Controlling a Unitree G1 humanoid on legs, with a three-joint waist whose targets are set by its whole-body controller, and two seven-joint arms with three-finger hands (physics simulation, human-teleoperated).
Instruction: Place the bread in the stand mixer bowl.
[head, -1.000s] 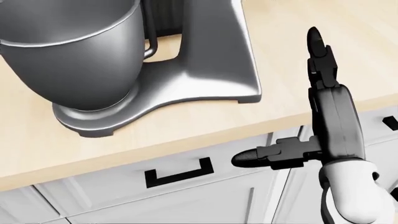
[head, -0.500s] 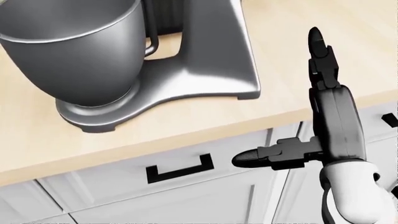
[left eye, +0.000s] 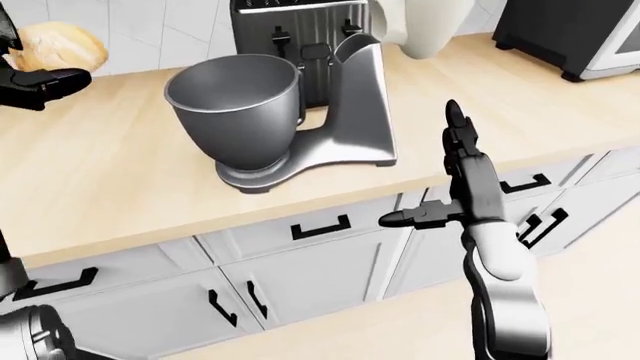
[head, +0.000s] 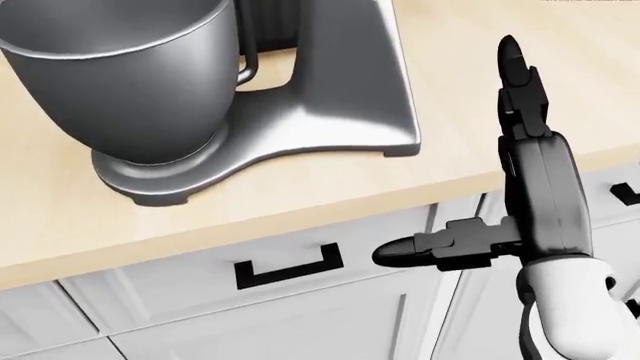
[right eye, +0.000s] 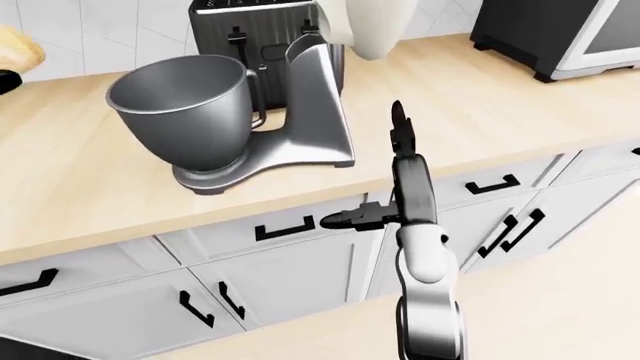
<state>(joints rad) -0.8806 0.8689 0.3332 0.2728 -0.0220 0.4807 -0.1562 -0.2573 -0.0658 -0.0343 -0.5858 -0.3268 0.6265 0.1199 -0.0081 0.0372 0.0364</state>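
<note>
Left-eye view: While the left hand (left eye: 35, 79) sits at nine o'clock on the picture's edge, it carries the bread (left eye: 55, 45), a pale golden, rounded loaf, up off the wooden counter (left eye: 110, 172); dark fingers show under the loaf, but I cannot tell how tightly they close. My read: it's held high so it can clear the rim.
Bowl: the stand mixer bowl (left eye: 237, 109) stands open-mouthed and looks empty near centre, roughly three o'clock from the bread and well apart from it.
Head view: the right hand (head: 505, 150) is at three o'clock, fingers spread, one pointing to twelve, the thumb jutting to nine, gripping nothing. Likely parked clear of the stand mixer (head: 300, 112) so the left arm has room.
Right-eye view: only a sliver of the loaf peeks in at ten o'clock; a toaster (right eye: 255, 30) stands just beyond the mixer at twelve.
Progress: carry under way, drop not yet made.
</note>
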